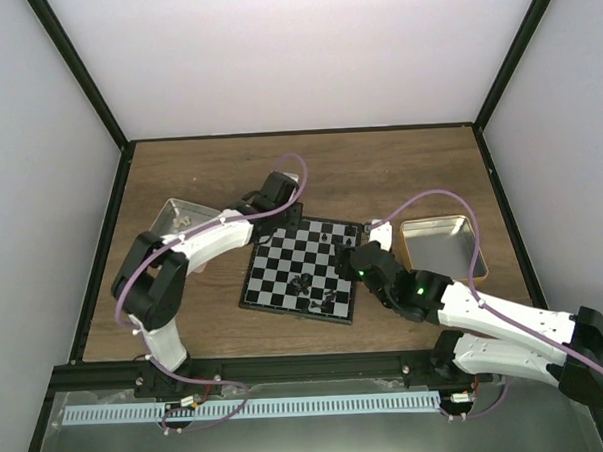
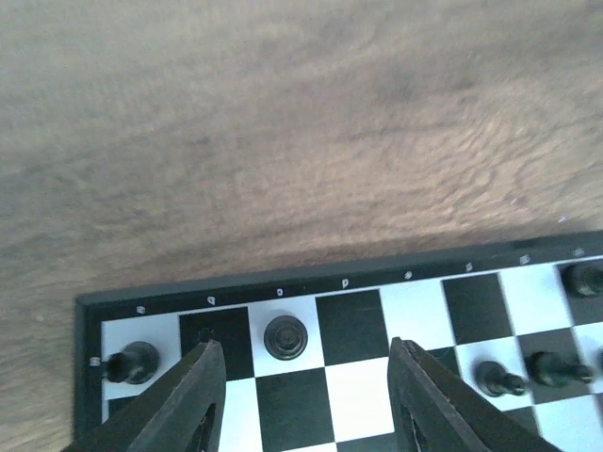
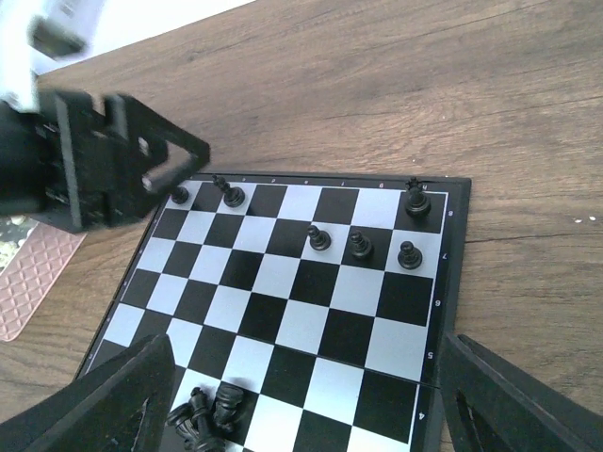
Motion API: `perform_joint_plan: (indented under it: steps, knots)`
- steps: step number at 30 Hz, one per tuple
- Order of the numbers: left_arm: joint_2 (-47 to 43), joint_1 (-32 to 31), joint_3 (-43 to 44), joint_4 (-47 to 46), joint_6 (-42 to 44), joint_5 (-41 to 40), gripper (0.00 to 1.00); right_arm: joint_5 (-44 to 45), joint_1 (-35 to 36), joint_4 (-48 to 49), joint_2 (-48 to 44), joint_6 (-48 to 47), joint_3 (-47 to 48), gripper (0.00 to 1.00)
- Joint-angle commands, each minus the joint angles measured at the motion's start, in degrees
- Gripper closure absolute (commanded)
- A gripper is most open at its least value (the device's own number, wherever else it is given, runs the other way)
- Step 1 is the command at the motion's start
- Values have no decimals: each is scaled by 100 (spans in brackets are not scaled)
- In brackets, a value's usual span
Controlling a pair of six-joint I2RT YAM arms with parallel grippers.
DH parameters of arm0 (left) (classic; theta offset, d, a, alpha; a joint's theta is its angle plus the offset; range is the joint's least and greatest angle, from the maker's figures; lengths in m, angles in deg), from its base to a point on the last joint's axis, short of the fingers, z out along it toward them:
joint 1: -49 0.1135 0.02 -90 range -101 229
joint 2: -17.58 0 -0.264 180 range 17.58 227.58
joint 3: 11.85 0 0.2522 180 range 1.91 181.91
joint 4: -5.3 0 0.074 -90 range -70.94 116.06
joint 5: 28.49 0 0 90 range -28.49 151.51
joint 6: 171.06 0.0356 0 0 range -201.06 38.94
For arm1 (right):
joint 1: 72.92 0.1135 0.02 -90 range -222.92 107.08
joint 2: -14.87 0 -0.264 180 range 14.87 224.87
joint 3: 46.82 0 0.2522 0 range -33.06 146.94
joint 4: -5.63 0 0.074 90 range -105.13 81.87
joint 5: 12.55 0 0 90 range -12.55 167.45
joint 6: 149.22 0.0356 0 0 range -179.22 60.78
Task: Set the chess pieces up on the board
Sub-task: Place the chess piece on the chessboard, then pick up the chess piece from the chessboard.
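The board (image 1: 273, 267) lies flat on the wooden surface (image 1: 399, 172), about midway between the two arms. The left tool (image 2: 304, 348) hangs low over the board's far left corner with its fingers (image 2: 203, 400) spread apart and pinching nothing. A round-topped piece (image 2: 285, 337) stands upright on a light square in the board's outermost row, third from that corner, in the gap ahead of the fingertips and touching neither one. A second piece (image 2: 132, 363) sits on the corner square itself. The right tool (image 3: 306, 344) hovers above the board's near right part, its fingers (image 3: 122, 400) spread wide with nothing between them. The other black chess pieces (image 3: 320, 237) are all on the board. Three stand in a loose line one row in from the far edge, toward the right side, and a taller one (image 3: 415, 198) stands on the far right corner square. A small heap (image 3: 212, 410) lies tumbled together close to the board's near edge. A pinkish tin (image 3: 28, 273) rests on the surface to the left of the board. A tan-rimmed metal tin (image 1: 437, 245) sits just beyond the board's right side.
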Motion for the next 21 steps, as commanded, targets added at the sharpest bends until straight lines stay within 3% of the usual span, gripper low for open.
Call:
perform_joint_plan:
  steps: [1,9,17,21]
  knots:
    - [-807,5,19,142,-184,-228,49,-100,-52,-14,-7,-22,219,22]
    - [-2827,49,-627,132,-159,-628,43,-1463,-191,-508,1141,-59,1032,25]
    - [-5028,55,-1714,-780,410,-1066,22,-2131,-211,-698,2627,386,1611,33]
    - [-5639,58,-2005,-939,598,-1178,16,-2446,-211,-709,3209,270,1883,41]
